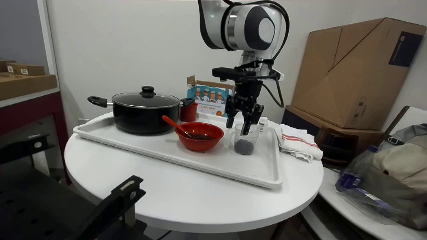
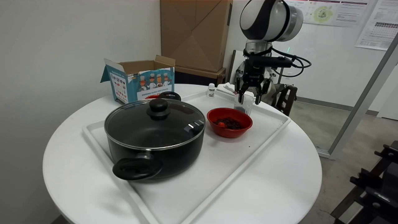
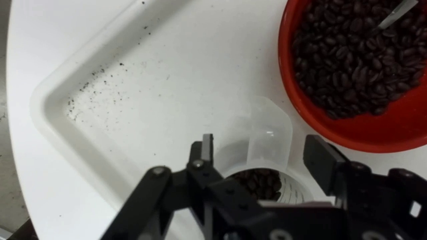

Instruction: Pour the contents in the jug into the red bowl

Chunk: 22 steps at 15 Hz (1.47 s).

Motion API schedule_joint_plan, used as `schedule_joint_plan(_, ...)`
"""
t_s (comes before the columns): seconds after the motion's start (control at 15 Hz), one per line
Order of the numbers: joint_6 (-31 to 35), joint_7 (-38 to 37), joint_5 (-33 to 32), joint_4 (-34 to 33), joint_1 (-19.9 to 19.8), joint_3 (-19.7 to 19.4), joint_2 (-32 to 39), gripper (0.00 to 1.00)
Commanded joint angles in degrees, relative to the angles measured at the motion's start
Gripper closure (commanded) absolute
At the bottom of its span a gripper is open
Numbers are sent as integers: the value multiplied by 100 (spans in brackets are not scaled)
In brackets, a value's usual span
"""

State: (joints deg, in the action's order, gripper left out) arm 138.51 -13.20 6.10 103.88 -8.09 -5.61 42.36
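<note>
The jug [image 1: 249, 145] is a clear plastic measuring cup, upright on the white tray. It also shows in an exterior view [image 2: 247, 109], partly behind the red bowl. Its contents [image 3: 262, 183] are dark coffee beans. Its handle [image 3: 269, 140] points towards the bowl side. The red bowl [image 1: 200, 145] stands beside it, holding beans and a red-handled spoon [image 1: 173, 124]; the bowl also shows in the wrist view [image 3: 383, 135]. My gripper [image 3: 259, 141] is open and points down at the jug, its fingers on either side of the handle. Whether a finger touches the jug cannot be told.
A black lidded pot [image 1: 145, 115] and a red cup [image 1: 188, 112] stand on the tray [image 1: 180, 164]. A small white bottle [image 1: 263, 124] is behind the jug. A folded towel [image 1: 298, 141] lies beside the tray. A box [image 2: 140, 82] stands at the back.
</note>
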Motion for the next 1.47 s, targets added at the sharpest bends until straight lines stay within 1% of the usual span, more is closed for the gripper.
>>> schedule_joint_plan(0.0, 56, 5, 128, -169, 29, -8, 148, 59)
schedule_joint_plan(0.07, 61, 2, 122, -171, 33, -13, 152, 68)
schedule_joint_plan(0.2, 73, 0, 118, -167, 37, -18, 158, 81)
schedule_joint_plan(0.27, 70, 1, 113, -163, 38, -22, 159, 90)
schedule_joint_plan(0.33, 72, 2, 106, -159, 40, -27, 157, 93)
schedule_joint_plan(0.4, 73, 6, 102, -155, 38, -31, 150, 88)
schedule_joint_plan(0.6, 40, 59, 109, -102, 16, -12, 84, 88)
schedule_joint_plan(0.73, -133, 298, 25, -15, -20, 18, -50, 88)
schedule_joint_plan(0.87, -341, 829, -124, 48, -122, 40, -244, 88)
schedule_joint_plan(1.0, -544, 1254, -354, 84, -157, -55, -473, 88)
schedule_joint_plan(1.13, -775, 1843, -618, 137, -261, -87, -770, 88)
schedule_joint_plan(1.4, -1426, 3012, -1017, 231, -469, -19, -1440, 88)
